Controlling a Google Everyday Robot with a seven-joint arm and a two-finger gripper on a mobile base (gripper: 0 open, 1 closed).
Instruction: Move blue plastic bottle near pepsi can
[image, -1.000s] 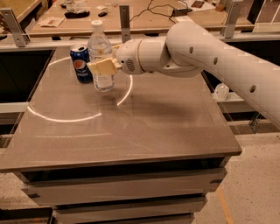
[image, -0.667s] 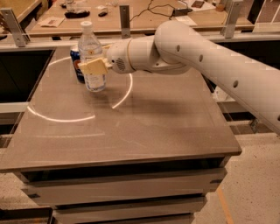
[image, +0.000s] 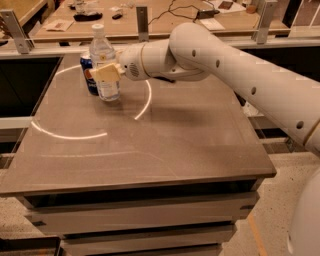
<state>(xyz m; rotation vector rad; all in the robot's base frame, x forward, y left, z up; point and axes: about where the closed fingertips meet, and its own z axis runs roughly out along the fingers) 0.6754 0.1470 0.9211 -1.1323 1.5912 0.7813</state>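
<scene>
warm, perhaps overhead glare (image: 145, 102) beside gripper (image: 106, 73) clasping bottle (image: 102, 47).

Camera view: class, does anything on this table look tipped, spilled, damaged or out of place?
Nothing stands out. The blue plastic bottle stands upright and capped beside the upright pepsi can at the far left of the table, with the gripper closed around its middle. No spill shows.

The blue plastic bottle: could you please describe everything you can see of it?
The blue plastic bottle is tall, clear plastic with a white cap and a pale label. It stands upright at the far left of the table, right beside the pepsi can and partly covering it. The gripper is closed around its middle.
</scene>
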